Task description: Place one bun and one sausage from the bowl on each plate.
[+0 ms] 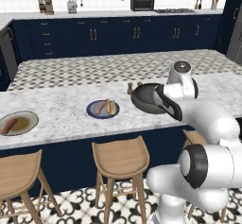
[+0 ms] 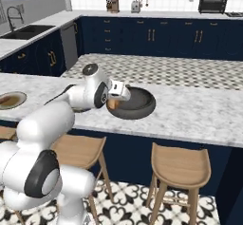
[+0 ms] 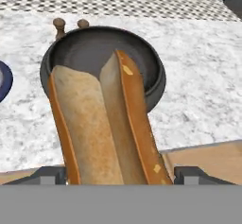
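We've got a split golden-tan bun point(image 3: 106, 124) held up over the counter's front edge, just in front of the dark grey-black bowl point(image 3: 153, 83), which looks empty inside. The dark blue plate point(image 1: 92, 113) carries one sausage point(image 1: 100, 107) and one bun point(image 1: 108, 106) side by side. Farther left, the beige plate point(image 1: 29, 116) has a sausage point(image 1: 9, 126) lying on it.
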